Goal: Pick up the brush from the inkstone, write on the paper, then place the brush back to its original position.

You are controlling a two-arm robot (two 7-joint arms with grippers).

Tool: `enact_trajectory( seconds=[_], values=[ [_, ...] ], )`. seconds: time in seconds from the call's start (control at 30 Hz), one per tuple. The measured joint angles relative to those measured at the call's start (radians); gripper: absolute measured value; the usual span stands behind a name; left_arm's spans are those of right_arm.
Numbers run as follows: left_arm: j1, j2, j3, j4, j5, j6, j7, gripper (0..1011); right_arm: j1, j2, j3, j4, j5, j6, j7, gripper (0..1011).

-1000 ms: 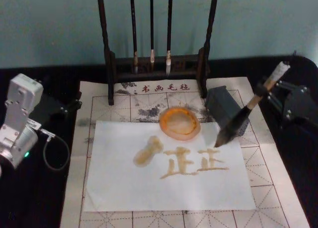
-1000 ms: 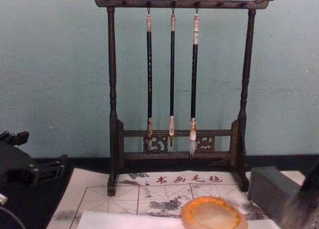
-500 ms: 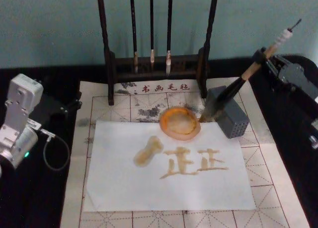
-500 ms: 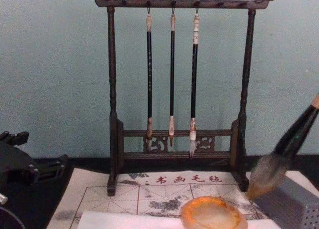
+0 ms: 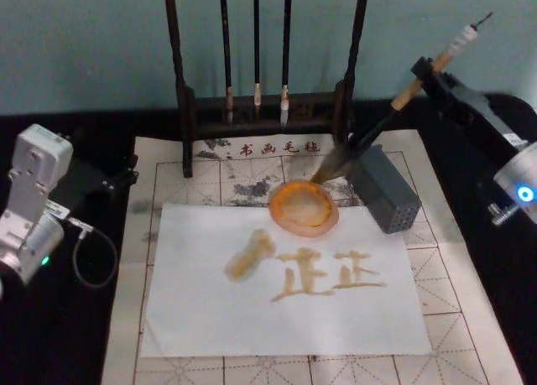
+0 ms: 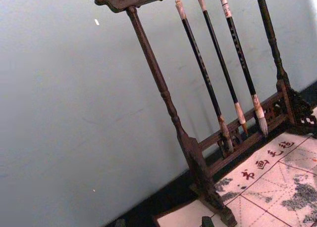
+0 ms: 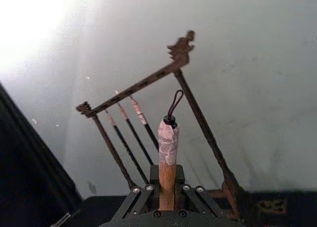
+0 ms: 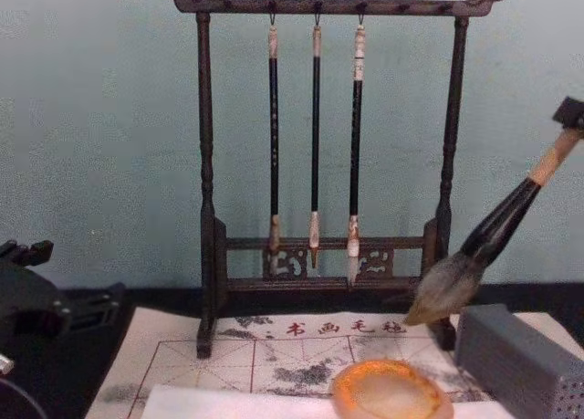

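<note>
Teal wall behind; upper right, right gripper [image 5: 426, 71] clamps the brush [image 5: 369, 137]; best lower its tuft slowly onto the inkstone [image 5: 304, 206]; left gripper [image 5: 117, 177] parked left

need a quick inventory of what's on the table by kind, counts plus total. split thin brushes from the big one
Thin hanging brushes: 3
Large brush, held in the right hand: 1
Brush rack: 1
Inkstone dish: 1
Grey perforated block: 1
Paper sheet: 1
Felt mat: 1
Total: 9
</note>
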Motion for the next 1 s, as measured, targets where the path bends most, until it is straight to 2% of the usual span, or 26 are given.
enact_trajectory(
  seconds=[0.1, 0.2, 0.4, 0.53, 0.77, 1.0],
  values=[
    [0.000, 0.000, 0.000, 0.000, 0.000, 0.000, 0.000, 1001, 0.019, -0.010, -0.009, 0.017, 0.018, 0.022, -0.022, 187],
    [0.000, 0.000, 0.000, 0.000, 0.000, 0.000, 0.000, 1001, 0.048, -0.027, -0.023, 0.046, 0.045, 0.057, -0.068, 187],
    [0.000, 0.000, 0.000, 0.000, 0.000, 0.000, 0.000, 1001, 0.081, -0.051, -0.039, 0.083, 0.070, 0.084, -0.146, 187],
    [0.000, 0.000, 0.000, 0.000, 0.000, 0.000, 0.000, 1001, 0.104, -0.070, -0.048, 0.112, 0.101, 0.115, -0.207, 187],
    [0.000, 0.000, 0.000, 0.000, 0.000, 0.000, 0.000, 1001, 0.122, -0.085, -0.058, 0.142, 0.147, 0.147, -0.271, 187],
    [0.000, 0.000, 0.000, 0.000, 0.000, 0.000, 0.000, 1001, 0.125, -0.093, -0.066, 0.153, 0.175, 0.149, -0.317, 187]
  ],
)
